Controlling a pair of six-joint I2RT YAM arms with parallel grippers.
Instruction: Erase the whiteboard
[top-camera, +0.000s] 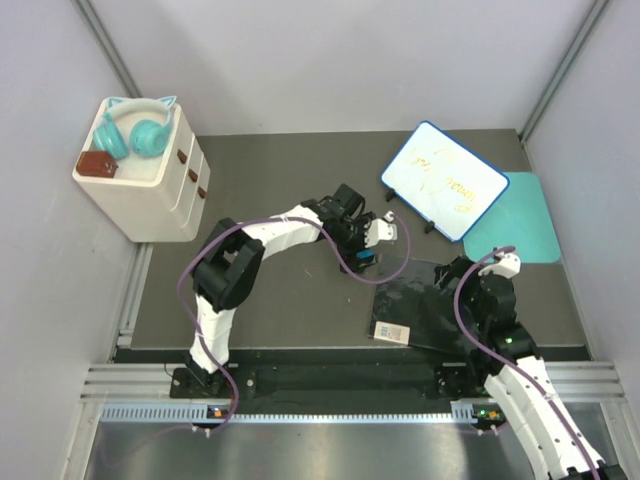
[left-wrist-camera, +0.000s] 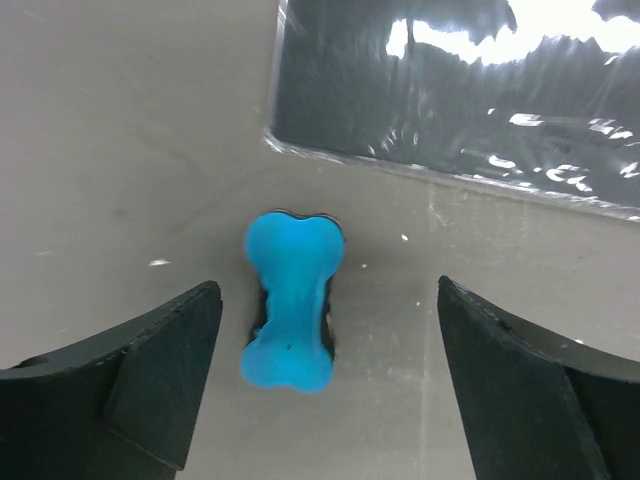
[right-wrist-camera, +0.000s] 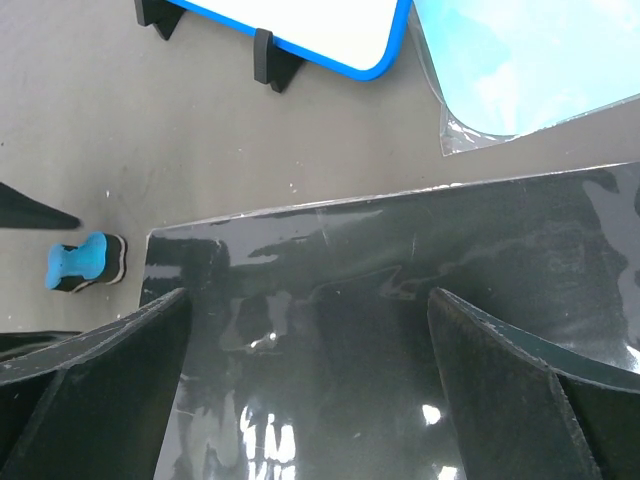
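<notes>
The whiteboard (top-camera: 444, 180), blue-rimmed with yellow scribbles, stands tilted on black feet at the back right; its lower edge shows in the right wrist view (right-wrist-camera: 300, 35). A small blue bone-shaped eraser (left-wrist-camera: 290, 300) lies on the grey table, also seen in the top view (top-camera: 366, 259) and the right wrist view (right-wrist-camera: 85, 262). My left gripper (left-wrist-camera: 330, 385) is open just above it, its fingers either side of the eraser with gaps. My right gripper (right-wrist-camera: 310, 360) is open and empty above the glossy black sheet (right-wrist-camera: 420, 300).
A teal mat (top-camera: 528, 220) lies under the whiteboard's right side. The black sheet (top-camera: 425, 305) has a white label at its near left corner. A white drawer unit (top-camera: 150, 180) with teal headphones (top-camera: 135, 130) stands at the back left.
</notes>
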